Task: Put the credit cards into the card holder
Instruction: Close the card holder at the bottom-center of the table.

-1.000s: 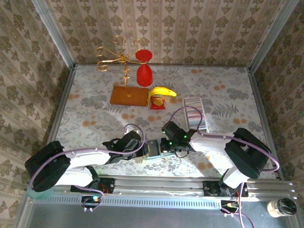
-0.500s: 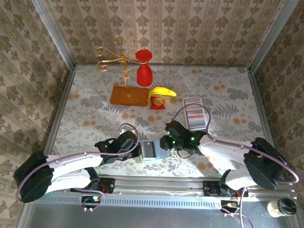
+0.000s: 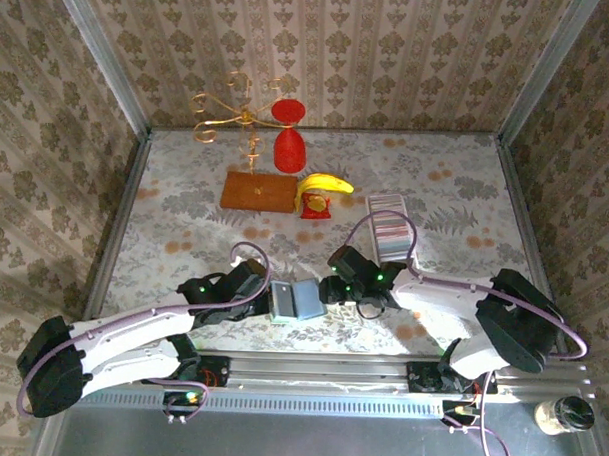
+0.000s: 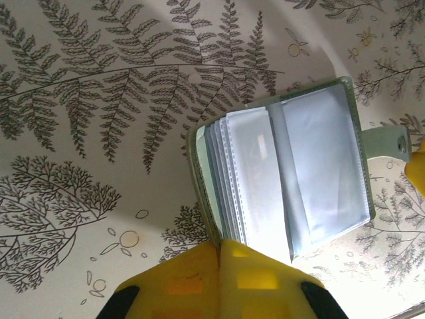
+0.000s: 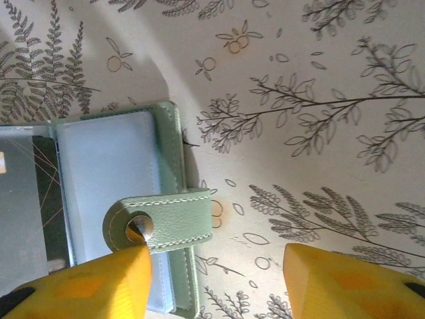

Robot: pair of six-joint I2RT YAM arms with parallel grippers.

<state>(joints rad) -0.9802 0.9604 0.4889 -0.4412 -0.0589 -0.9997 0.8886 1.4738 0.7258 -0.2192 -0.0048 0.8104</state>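
The card holder (image 3: 295,300) is close to the middle of the near edge of the tabletop (image 3: 466,194), between the left gripper (image 3: 270,299) at its left side and the right gripper (image 3: 328,291) at its right side, by the strap. Behind it and to the right, towards the right edge, a tray (image 3: 411,252) holds the credit cards (image 3: 388,226) in a row. Nearer the centre, a banana (image 3: 324,184) sits just right of a board (image 3: 258,191). Behind these, by the far edge, a goblet (image 3: 290,137) stands right of a wire stand (image 3: 231,113).
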